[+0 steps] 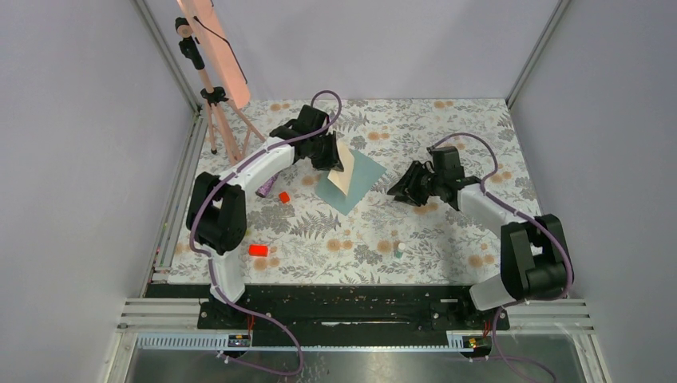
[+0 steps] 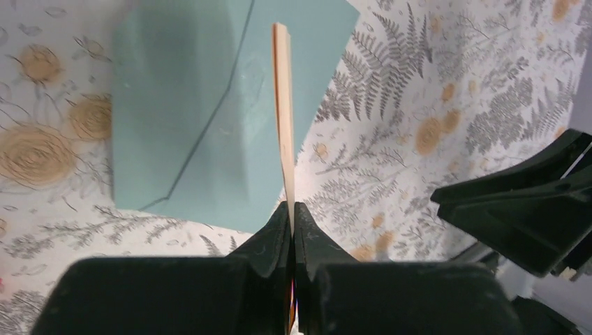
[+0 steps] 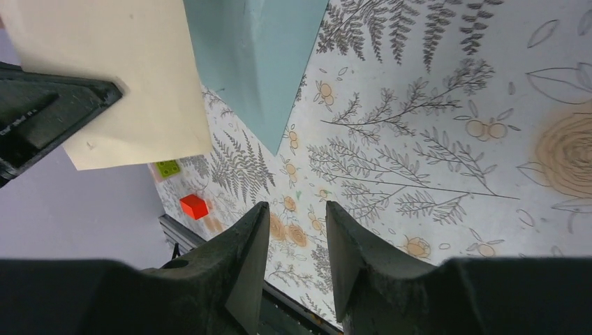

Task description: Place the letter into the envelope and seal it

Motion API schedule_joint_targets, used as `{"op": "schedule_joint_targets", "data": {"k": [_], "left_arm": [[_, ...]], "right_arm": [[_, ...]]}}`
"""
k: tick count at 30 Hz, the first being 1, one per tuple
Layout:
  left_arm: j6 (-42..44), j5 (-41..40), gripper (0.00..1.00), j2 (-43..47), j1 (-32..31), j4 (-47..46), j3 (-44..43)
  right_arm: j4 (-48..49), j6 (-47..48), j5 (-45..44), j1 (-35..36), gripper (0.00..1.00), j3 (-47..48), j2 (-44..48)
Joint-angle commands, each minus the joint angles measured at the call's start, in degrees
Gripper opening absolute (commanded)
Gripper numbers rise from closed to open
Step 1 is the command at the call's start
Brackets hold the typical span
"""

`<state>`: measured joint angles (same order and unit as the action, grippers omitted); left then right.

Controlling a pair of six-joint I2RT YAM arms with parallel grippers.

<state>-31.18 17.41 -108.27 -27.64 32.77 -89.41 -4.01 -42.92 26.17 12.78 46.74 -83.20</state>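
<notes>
The teal envelope (image 1: 357,185) lies flat on the floral table; in the left wrist view the envelope (image 2: 188,105) fills the upper left. My left gripper (image 2: 292,206) is shut on the tan letter (image 2: 283,105), which stands edge-on and upright above the envelope's right side. From above, the letter (image 1: 343,169) hangs tilted over the envelope at the left gripper (image 1: 331,157). My right gripper (image 3: 293,206) is open with nothing between its fingers, a short way right of the envelope (image 3: 258,63) and the letter (image 3: 119,77). In the top view the right gripper (image 1: 401,190) sits beside the envelope's right corner.
A tripod with a salmon-pink panel (image 1: 211,48) stands at the back left. Two red blocks (image 1: 258,250) (image 1: 284,197) and a purple object (image 1: 266,187) lie left of the envelope. A small white-green object (image 1: 399,247) sits near the front centre.
</notes>
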Motion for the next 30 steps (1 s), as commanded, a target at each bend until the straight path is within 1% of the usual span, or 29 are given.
{"op": "schedule_joint_targets", "data": {"k": [1,4,7,9,12,14,18,20,25,27,30], "left_arm": [[4.1,-4.8,0.0,-2.1,-0.1,-4.8,-2.3],[5.8,-0.5,0.0,-5.3,0.0,-5.0,-5.3],[7.8,-1.2,0.0,-8.6,0.2,-3.4,-7.4],[8.9,-3.5,0.0,-9.9,0.7,-2.1,-7.8],[9.7,-6.4,0.0,-11.1,1.5,-2.9,-6.5],[10.0,-10.2,0.0,-13.3,1.6,-1.4,-7.4],[10.4,-14.8,0.0,-15.3,1.8,1.2,-7.7],[10.1,-15.5,0.0,-15.3,1.7,1.5,-6.9],[8.3,-14.5,0.0,-15.8,1.2,5.1,-6.0],[6.0,-13.5,0.0,-15.2,0.8,5.7,-4.7],[1.1,-9.2,0.0,-14.4,-0.1,5.7,-2.3]], "right_arm": [[-0.6,-2.1,-2.5,3.0,0.43,5.9,-4.0],[-0.6,-2.7,-2.4,3.5,0.43,8.1,-6.1],[-0.5,-3.4,-1.8,3.7,0.44,9.8,-7.9],[-0.2,-4.1,-1.1,4.0,0.43,10.9,-9.4],[-0.2,-4.3,-0.5,4.6,0.43,12.4,-10.9],[-0.2,-4.3,-0.2,4.9,0.43,12.7,-11.7],[-0.2,-4.2,-0.2,5.0,0.43,12.0,-11.7],[-0.1,-4.1,-0.2,5.0,0.44,11.3,-11.6],[-0.2,-3.8,-0.5,5.0,0.44,9.6,-11.2],[-0.2,-3.7,-0.9,5.0,0.44,9.0,-11.0],[-1.0,-3.6,-2.1,4.9,0.45,8.1,-10.9]]}}
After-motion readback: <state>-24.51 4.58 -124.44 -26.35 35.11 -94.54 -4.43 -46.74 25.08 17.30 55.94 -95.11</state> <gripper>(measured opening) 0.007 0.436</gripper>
